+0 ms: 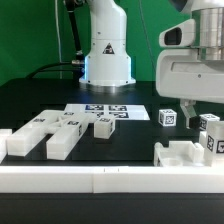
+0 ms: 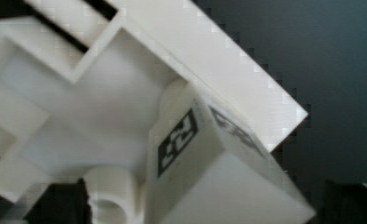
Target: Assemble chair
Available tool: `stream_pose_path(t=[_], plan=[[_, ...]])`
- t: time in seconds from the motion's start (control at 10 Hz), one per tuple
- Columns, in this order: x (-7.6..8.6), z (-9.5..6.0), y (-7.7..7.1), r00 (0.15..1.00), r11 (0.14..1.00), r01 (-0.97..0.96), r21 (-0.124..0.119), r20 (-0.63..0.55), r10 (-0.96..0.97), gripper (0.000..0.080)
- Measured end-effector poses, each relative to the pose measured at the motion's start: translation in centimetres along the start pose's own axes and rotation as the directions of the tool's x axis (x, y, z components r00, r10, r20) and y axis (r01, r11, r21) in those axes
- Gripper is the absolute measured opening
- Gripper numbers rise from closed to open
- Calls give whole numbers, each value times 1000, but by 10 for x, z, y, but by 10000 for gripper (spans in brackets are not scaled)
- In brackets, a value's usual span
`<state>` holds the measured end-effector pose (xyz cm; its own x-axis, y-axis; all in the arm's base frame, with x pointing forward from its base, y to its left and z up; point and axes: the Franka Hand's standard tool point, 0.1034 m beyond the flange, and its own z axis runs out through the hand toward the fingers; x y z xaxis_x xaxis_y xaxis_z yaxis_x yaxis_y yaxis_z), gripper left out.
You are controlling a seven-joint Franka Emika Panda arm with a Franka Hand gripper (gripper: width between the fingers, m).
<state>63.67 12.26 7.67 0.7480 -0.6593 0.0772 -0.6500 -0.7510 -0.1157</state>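
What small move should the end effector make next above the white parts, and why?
Probably a slow, short descent. The end effector hangs just above the white plastic block with a square tag, and the wrist view shows tagged white plastic very close. The gripper is open.

the chair parts [image 1: 47,135] look like smooth, matt white plastic with printed black-and-white tags. the table [image 1: 30,100] is matt black. the arm [image 1: 107,50] has a glossy white shell. the marker board [image 1: 105,111] looks thin and matt.
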Motion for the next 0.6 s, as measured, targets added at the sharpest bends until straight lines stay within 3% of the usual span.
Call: stream_pose_path(t=[0.6], plan=[[0, 0, 0, 919, 919, 395, -8, -3, -395, 649]])
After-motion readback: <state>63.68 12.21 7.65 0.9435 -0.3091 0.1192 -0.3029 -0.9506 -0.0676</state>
